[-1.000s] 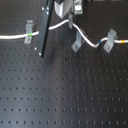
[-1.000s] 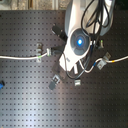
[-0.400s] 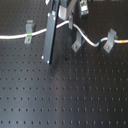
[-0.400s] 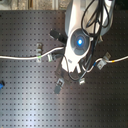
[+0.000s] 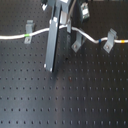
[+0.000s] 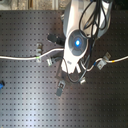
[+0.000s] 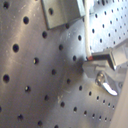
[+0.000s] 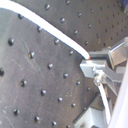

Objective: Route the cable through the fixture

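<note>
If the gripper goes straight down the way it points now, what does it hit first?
Most likely the perforated table. In both wrist views the gripper holds the cable just above the bare, holed surface, with nothing beneath the fingers. A grey clip sits off to one side; depth is hard to judge.

A dark perforated breadboard table (image 5: 75, 100), dotted all over with a regular grid of holes, carries everything in both exterior views. Taking the fixture (image 5: 76, 44) as the landmark in the first exterior view, a slimmer grey clip (image 5: 29, 31) is mounted on the board well off toward the first exterior view's left, and a paler clip (image 5: 109, 41) stands toward the first exterior view's right. The white cable (image 5: 15, 37) runs across the board past all three, its green band (image 5: 25, 35) at the slimmer clip.
</note>
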Controlling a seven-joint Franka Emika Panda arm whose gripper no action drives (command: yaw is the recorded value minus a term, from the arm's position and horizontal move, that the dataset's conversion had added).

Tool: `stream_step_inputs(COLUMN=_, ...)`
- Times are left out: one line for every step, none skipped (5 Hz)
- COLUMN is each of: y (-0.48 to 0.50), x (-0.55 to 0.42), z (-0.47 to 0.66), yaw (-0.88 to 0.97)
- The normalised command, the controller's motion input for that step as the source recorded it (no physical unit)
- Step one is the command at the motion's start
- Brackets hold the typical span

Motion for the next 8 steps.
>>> stream_step_inputs(y=0.401, x=0.065, z=0.54, yaw=0.00)
stream_step_inputs(y=0.528, x=0.013, z=0.46, yaw=0.00)
stream_step_inputs(y=0.641, x=0.104, z=0.40, yaw=0.00)
stream_step_inputs(y=0.531, x=0.080, z=0.18, yaw=0.10)
stream_step_inputs(y=0.200, x=0.088, z=0.00, yaw=0.13)
stream_step_inputs(y=-0.003, x=0.088, z=-0.07, yaw=0.09)
stream_step_inputs(y=-0.032, x=0.201, z=-0.26, yaw=0.23)
stream_step_inputs(y=-0.009, x=0.044, z=-0.08, yaw=0.18)
